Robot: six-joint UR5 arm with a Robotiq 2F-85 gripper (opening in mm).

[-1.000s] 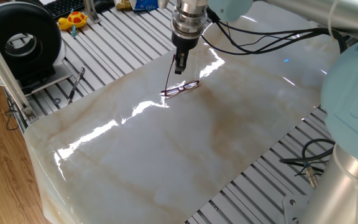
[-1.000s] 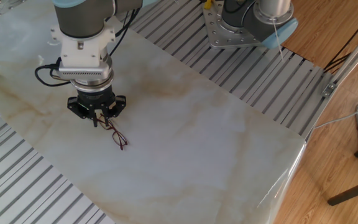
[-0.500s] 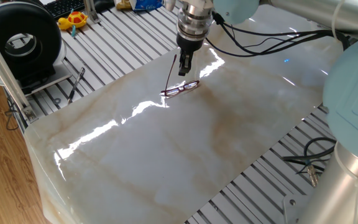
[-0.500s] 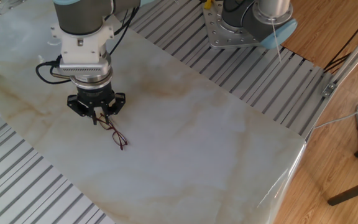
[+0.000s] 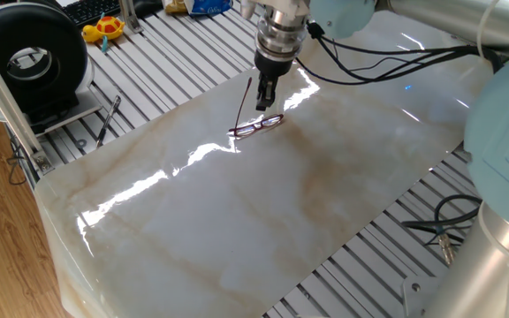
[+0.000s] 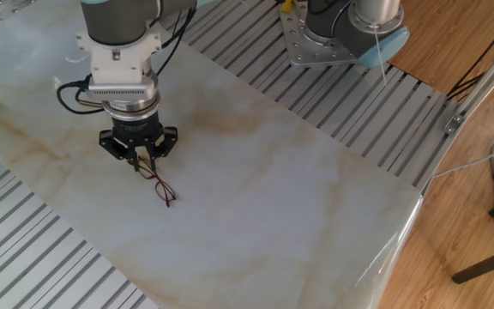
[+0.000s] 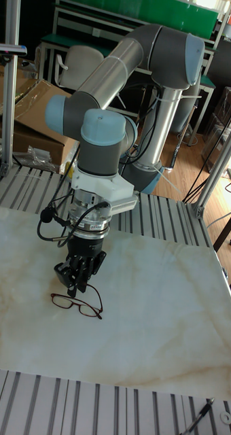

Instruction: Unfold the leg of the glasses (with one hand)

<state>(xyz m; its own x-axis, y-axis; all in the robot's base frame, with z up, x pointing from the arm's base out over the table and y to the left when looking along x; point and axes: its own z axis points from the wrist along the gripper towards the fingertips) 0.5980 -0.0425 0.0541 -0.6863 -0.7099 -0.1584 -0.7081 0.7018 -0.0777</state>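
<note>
The glasses (image 5: pixel 258 124) lie on the marble slab, a thin dark reddish frame with clear lenses, also seen in the other fixed view (image 6: pixel 165 190) and the tall view (image 7: pixel 75 303). My black gripper (image 5: pixel 262 102) points straight down just behind them. Its fingers are slightly apart, beside the one slim leg that rises from the frame (image 7: pixel 96 293). In the one fixed view this thin leg (image 5: pixel 245 104) runs away from the frame, left of the fingers. The gripper (image 6: pixel 144 160) stands at the frame's far-left side, and its tips (image 7: pixel 79 284) hover just above the slab.
The marble slab (image 5: pixel 263 221) rests on a ribbed metal table (image 6: pixel 333 94). A black pen-like tool (image 5: pixel 108 120), a black round device (image 5: pixel 34 57) and a yellow toy (image 5: pixel 104 28) sit at the left. Cables (image 5: pixel 436 228) lie beside the arm's base (image 6: pixel 350 30).
The gripper has shifted slightly to the right, away from the raised leg. The thin leg left of the fingers now shows at greater length. The frame's front has stayed put.
</note>
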